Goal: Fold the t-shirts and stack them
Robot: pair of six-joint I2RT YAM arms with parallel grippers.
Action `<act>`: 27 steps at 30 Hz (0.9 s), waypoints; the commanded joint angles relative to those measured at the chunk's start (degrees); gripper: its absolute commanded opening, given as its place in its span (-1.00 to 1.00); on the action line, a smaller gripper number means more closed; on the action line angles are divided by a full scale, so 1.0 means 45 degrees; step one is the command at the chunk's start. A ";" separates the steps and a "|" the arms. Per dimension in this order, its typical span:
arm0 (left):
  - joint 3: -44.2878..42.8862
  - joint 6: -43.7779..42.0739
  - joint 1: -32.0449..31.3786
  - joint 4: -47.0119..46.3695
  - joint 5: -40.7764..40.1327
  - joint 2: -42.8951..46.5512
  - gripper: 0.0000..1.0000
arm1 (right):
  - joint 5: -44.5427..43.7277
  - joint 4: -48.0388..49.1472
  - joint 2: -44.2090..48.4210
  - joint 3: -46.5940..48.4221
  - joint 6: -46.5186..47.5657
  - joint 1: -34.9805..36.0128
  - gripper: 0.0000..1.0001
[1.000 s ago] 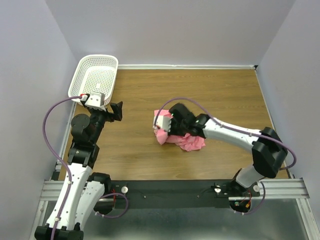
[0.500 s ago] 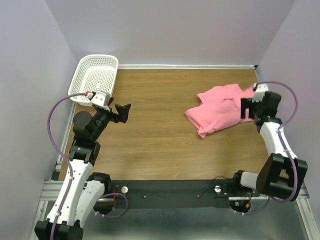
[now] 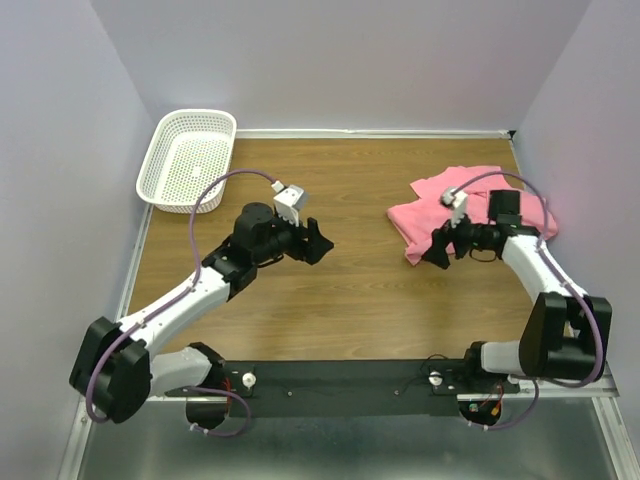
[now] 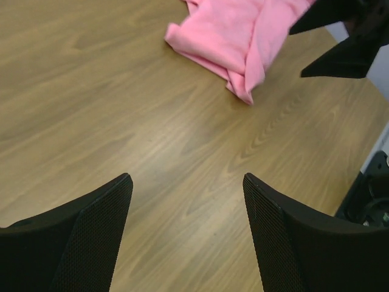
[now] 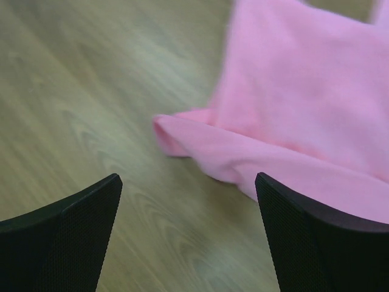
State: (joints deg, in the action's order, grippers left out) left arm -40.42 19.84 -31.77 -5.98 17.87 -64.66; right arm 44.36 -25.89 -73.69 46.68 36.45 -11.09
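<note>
**Q:** Where is the right gripper hovering?

**A:** Its jaws are gaping wide, gripping nothing, at the near left edge of the crumpled pink t-shirt, which is lying on the wooden table's right side.

**Q:** And the left gripper?

**A:** It is also spread and empty, hovering mid-table, well apart from the cloth. A white mesh basket is sitting in the far left corner.

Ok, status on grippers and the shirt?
Open, empty: left gripper, right gripper. Crumpled pink t-shirt at right, unfolded. Nothing in the way; basket far-left corner.
</note>
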 commanded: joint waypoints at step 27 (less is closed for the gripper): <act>0.0761 0.1257 -0.0714 0.3495 -0.4847 0.8058 0.65 | -0.2125 -0.0977 -0.4190 1.0130 -0.4665 1.0961 -0.55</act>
State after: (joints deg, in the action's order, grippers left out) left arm -35.86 25.02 -34.70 5.45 2.31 -32.58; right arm 21.50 -25.85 -93.69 80.82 24.91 38.11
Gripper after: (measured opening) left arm 0.821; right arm 0.012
